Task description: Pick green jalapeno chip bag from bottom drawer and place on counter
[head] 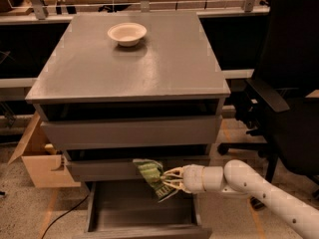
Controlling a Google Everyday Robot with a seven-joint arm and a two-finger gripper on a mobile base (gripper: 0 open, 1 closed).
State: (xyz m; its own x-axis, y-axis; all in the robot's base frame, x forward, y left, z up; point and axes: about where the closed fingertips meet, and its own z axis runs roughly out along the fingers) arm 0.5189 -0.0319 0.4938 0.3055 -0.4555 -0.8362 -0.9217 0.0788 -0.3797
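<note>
The green jalapeno chip bag hangs in my gripper, lifted above the open bottom drawer and in front of the middle drawer's front. The gripper's pale fingers are closed on the bag's right side. My white arm reaches in from the lower right. The drawer tray below looks empty. The grey counter tops the cabinet, well above the bag.
A white bowl sits at the back of the counter. A black office chair stands close on the right. An open cardboard box sits on the floor at the left. A cable runs on the floor at lower left.
</note>
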